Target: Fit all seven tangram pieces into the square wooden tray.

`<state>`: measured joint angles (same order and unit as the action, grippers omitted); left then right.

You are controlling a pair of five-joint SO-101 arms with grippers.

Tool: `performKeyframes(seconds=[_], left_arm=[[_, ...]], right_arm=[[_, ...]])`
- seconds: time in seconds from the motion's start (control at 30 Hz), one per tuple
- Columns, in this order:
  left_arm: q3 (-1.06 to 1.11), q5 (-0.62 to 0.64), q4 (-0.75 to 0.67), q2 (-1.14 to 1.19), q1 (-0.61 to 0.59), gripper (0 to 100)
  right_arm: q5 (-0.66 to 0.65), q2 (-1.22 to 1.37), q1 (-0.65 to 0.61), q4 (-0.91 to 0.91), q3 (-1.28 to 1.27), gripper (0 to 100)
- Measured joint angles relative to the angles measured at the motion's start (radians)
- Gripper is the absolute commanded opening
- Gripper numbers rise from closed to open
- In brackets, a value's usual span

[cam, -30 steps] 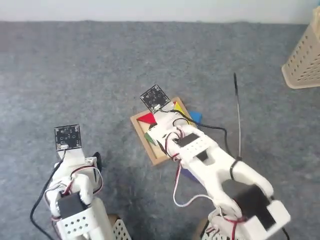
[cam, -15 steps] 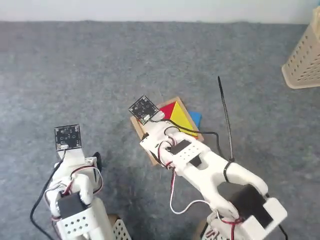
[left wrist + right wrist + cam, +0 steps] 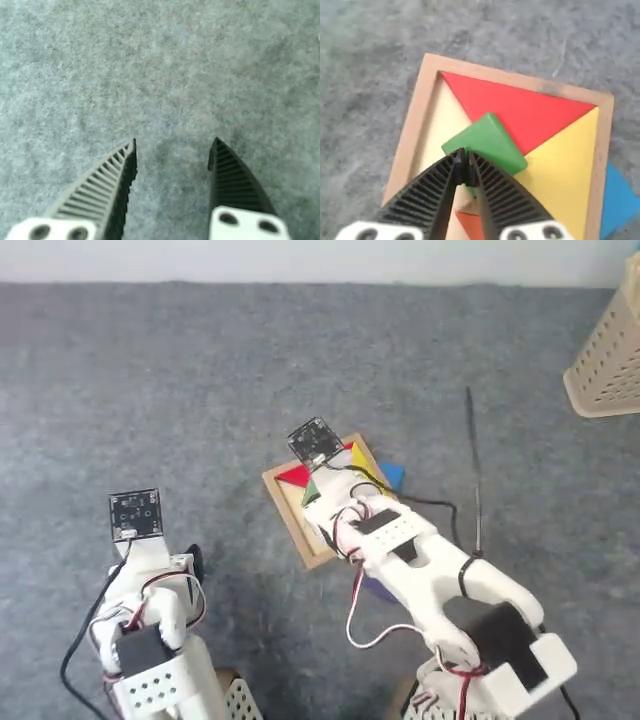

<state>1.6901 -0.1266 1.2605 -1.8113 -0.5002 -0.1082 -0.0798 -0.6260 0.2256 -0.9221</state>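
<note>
Green square [image 3: 487, 142] is lying askew in the wooden tray [image 3: 415, 125], riding over the red triangle [image 3: 520, 107] and yellow triangle [image 3: 565, 165], seemingly unseated; the right end effector [image 3: 465, 162], fingers closed together, is touching its nearest corner; the left end effector [image 3: 172, 150] is hanging open over bare bench [image 3: 150, 60], well apart.

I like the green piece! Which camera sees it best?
The right wrist view: the green piece sits close up in the wooden tray, touched by the right gripper. The high view catches a sliver of it beside the arm. The left wrist view faces carpet.
</note>
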Motion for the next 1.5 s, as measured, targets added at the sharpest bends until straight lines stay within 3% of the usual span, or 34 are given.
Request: performKeyframes(seconds=[0.4,0.7,1.17,1.37,1.5], left_arm=[[0.000,0.000,0.000,0.000,0.000,23],[0.000,0.000,0.000,0.000,0.000,23],[0.000,0.000,0.000,0.000,0.000,23],[0.000,0.000,0.000,0.000,0.000,23],[0.000,0.000,0.000,0.000,0.000,23]], right_arm=[[0.000,-0.003,0.005,0.101,0.055,0.7],[0.000,-0.189,0.015,0.101,0.054,0.7],[0.000,-0.015,0.035,0.008,0.052,0.7],[-0.005,-0.199,0.224,0.354,0.095,0.8],[-0.115,-0.420,0.308,0.677,0.138,0.9]])
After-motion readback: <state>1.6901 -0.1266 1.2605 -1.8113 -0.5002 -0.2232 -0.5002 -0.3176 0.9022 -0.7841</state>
